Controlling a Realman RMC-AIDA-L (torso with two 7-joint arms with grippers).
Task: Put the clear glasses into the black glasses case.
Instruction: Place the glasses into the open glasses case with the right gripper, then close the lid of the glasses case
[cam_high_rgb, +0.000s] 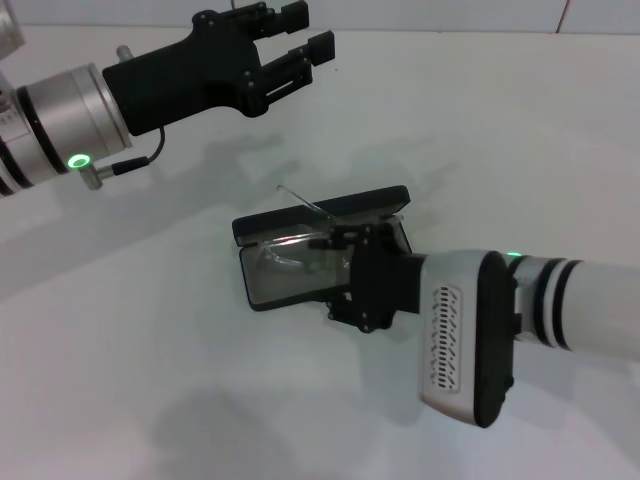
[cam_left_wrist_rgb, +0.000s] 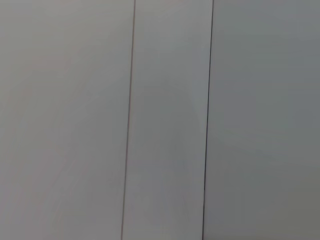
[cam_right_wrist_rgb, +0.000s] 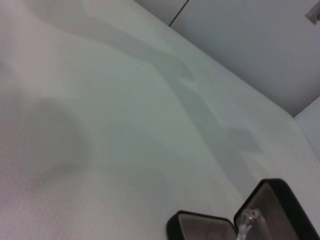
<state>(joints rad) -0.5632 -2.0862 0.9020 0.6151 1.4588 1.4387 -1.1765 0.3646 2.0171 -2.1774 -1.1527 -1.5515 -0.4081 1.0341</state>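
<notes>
while glasses (cam_high_rgb: 290, 250) lie beyond right fingers (cam_high_rgb: 335, 240)

a plain white table (cam_high_rgb: 150, 380) is carrying the open black glasses case (cam_high_rgb: 262, 225), which is lying directly on it near the middle.

I can't read any words, numbers or signs here. The black glasses case (cam_high_rgb: 300, 262) lies open on the white table (cam_high_rgb: 150, 380), and its lid and inside show no letters that I can make out. The two arms have no writing on them that I can see. Each arm has a small green light, but that is only a glow, not a word. The wall in the left wrist view is plain, with just two thin lines.
</notes>
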